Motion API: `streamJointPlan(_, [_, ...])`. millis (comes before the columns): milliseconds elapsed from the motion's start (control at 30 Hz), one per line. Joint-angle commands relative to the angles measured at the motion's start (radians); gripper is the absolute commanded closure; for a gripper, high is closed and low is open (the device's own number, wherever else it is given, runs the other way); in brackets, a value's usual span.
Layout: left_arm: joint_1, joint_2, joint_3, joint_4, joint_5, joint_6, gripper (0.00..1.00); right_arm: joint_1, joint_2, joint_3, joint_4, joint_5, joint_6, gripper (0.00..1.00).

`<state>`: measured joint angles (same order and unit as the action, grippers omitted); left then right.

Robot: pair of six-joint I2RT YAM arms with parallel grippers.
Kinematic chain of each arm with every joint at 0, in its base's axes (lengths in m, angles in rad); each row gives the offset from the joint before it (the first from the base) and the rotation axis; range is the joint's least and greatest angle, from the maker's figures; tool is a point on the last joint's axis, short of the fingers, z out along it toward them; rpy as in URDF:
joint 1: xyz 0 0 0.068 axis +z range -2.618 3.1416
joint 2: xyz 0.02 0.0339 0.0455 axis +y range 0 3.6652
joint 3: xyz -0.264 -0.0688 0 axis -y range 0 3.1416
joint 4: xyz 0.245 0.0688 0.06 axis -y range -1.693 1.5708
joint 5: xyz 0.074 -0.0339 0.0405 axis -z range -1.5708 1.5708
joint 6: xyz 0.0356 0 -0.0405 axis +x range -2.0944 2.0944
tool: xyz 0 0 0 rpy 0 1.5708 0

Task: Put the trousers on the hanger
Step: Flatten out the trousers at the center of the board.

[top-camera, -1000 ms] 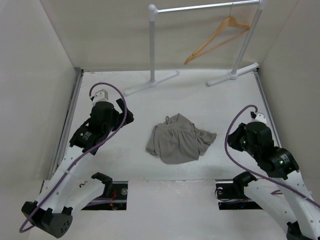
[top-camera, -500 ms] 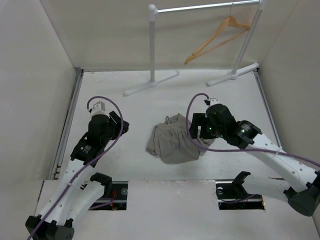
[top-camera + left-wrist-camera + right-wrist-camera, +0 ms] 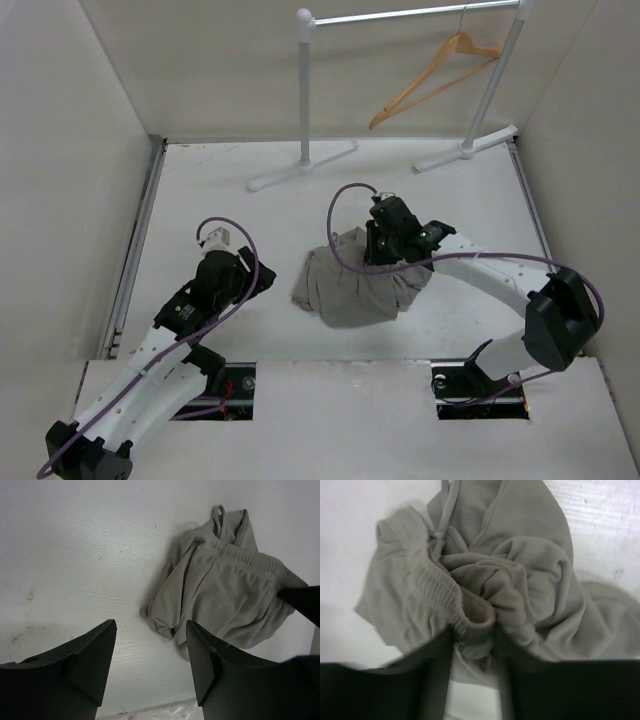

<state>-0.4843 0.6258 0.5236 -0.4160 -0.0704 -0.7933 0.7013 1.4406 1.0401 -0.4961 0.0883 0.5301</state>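
Jaws: left gripper (image 3: 150, 632) apart, empty; right gripper (image 3: 472, 641) pinching one trousers (image 3: 530, 570); one hanger (image 3: 455, 47).

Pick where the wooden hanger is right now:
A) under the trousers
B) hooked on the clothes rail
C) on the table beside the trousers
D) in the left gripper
B: the wooden hanger hangs by its metal hook from the clothes rail, well behind the heaped trousers.

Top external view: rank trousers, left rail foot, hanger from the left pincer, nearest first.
1. trousers, just right of the left pincer.
2. left rail foot, farther back on the table.
3. hanger, far back right.
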Motion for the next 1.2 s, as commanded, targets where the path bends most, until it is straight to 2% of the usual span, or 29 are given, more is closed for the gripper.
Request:
streamJointPlan(0, [-0.02, -0.02, -0.008, 0.017, -0.046, -0.034, 0.44, 0.036, 0.014, 0.127, 0.068, 0.04, -0.002, 0.87])
streamJointPlan(33, [-0.01, -0.031, -0.008, 0.01, -0.061, -0.034, 0.43, 0.046, 0.015, 0.164, 0.056, 0.047, 0.002, 0.92])
streamJointPlan(67, [0.008, -0.041, -0.007, -0.004, -0.078, -0.035, 0.43, 0.071, 0.017, 0.269, 0.007, 0.045, 0.023, 0.95])
streamJointPlan(167, [0.081, -0.058, 0.004, -0.065, -0.136, -0.044, 0.4, 0.135, 0.03, 0.53, -0.067, 0.041, 0.048, 0.95])
streamJointPlan(267, [0.221, -0.06, 0.015, -0.133, -0.16, -0.053, 0.37, 0.21, 0.095, 0.93, -0.14, 0.053, 0.041, 0.94])
streamJointPlan(333, [0.351, -0.058, 0.024, -0.165, -0.134, -0.057, 0.35, 0.247, 0.167, 1.248, -0.214, 0.083, 0.019, 0.94])
streamJointPlan(400, [0.459, -0.064, 0.032, -0.173, -0.086, -0.057, 0.34, 0.269, 0.207, 1.467, -0.255, 0.138, 0.005, 0.94])
streamJointPlan(467, [0.502, -0.058, 0.05, -0.168, -0.077, -0.06, 0.33, 0.277, 0.192, 1.573, -0.245, 0.191, -0.013, 0.94])
streamJointPlan(500, [0.5, -0.049, 0.065, -0.168, -0.094, -0.061, 0.33, 0.277, 0.16, 1.568, -0.224, 0.215, -0.021, 0.94])
streamJointPlan(567, [0.496, -0.028, 0.102, -0.152, -0.1, -0.076, 0.31, 0.274, 0.06, 1.472, -0.167, 0.275, -0.027, 0.94])
streamJointPlan(633, [0.499, 0.0, 0.136, -0.112, -0.089, -0.072, 0.29, 0.251, -0.084, 1.263, -0.078, 0.341, -0.048, 0.94])
streamJointPlan(700, [0.471, 0.047, 0.167, -0.061, -0.037, -0.063, 0.27, 0.167, -0.265, 0.962, 0.016, 0.39, -0.039, 0.94])
streamJointPlan(767, [0.418, 0.096, 0.17, -0.014, 0.036, -0.06, 0.27, 0.065, -0.429, 0.67, 0.04, 0.433, 0.008, 0.94])
streamJointPlan(833, [0.302, 0.156, 0.147, 0.046, 0.076, -0.058, 0.25, -0.053, -0.557, 0.427, 0.025, 0.462, 0.097, 0.94])
streamJointPlan(933, [0.087, 0.267, 0.115, 0.132, 0.032, -0.055, 0.23, -0.293, -0.675, 0.133, -0.028, 0.406, 0.211, 0.95])
streamJointPlan(967, [-0.063, 0.373, 0.131, 0.19, -0.033, -0.055, 0.21, -0.507, -0.727, -0.011, -0.077, 0.318, 0.266, 0.97])
streamJointPlan(1000, [-0.075, 0.385, 0.134, 0.195, -0.04, -0.057, 0.21, -0.509, -0.727, -0.012, -0.078, 0.317, 0.266, 0.97])
streamJointPlan(1100, [-0.176, 0.521, 0.183, 0.255, -0.083, -0.049, 0.19, -0.706, -0.781, -0.1, -0.114, 0.243, 0.272, 1.0])
streamJointPlan(1167, [-0.2, 0.602, 0.208, 0.29, -0.078, -0.046, 0.19, -0.734, -0.807, -0.132, -0.137, 0.251, 0.271, 1.0])
